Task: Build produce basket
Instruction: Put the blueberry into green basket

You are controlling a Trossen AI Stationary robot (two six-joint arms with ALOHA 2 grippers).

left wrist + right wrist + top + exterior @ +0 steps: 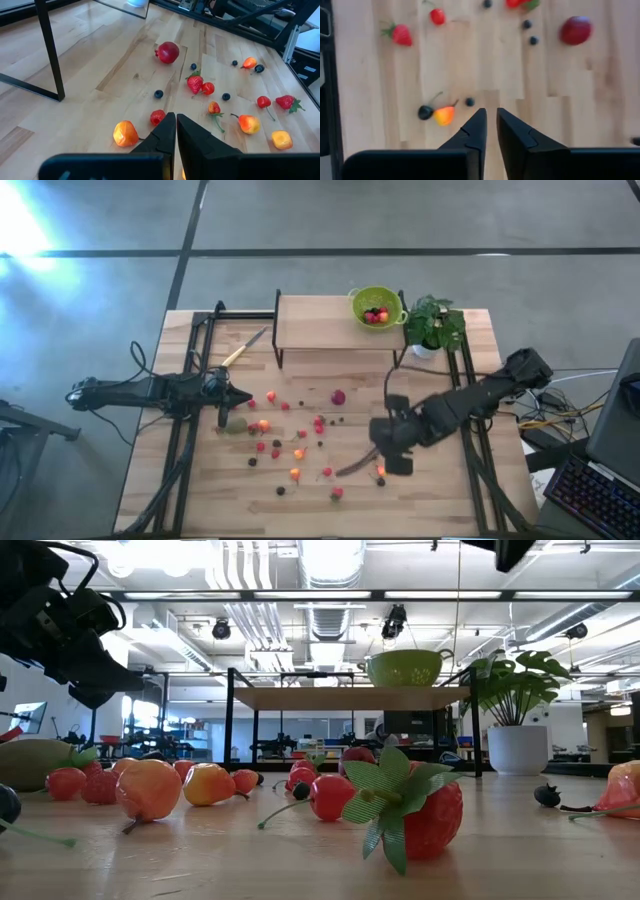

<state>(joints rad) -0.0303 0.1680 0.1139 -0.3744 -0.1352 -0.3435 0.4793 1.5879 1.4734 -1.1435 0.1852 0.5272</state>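
The lime-green produce basket (377, 307) stands on the wooden shelf (335, 323) at the table's far side, with a few red fruits (376, 315) in it. Loose produce (295, 445) lies scattered over the table's middle: red and orange fruits, dark berries, a round dark-red fruit (338, 397) and a brownish-green oval fruit (236, 423). My right gripper (390, 455) hangs above the table's near right part, pointing down. Its fingers (490, 112) stand a narrow gap apart, nothing between them. My left gripper (243, 399) waits shut at the left, near the oval fruit.
A potted leafy plant (433, 325) stands right of the basket, and a yellow-handled knife (243, 350) lies at the far left. The shelf's black legs (47, 50) rise from the table. An orange fruit (443, 116) and a dark berry (425, 112) lie below my right gripper.
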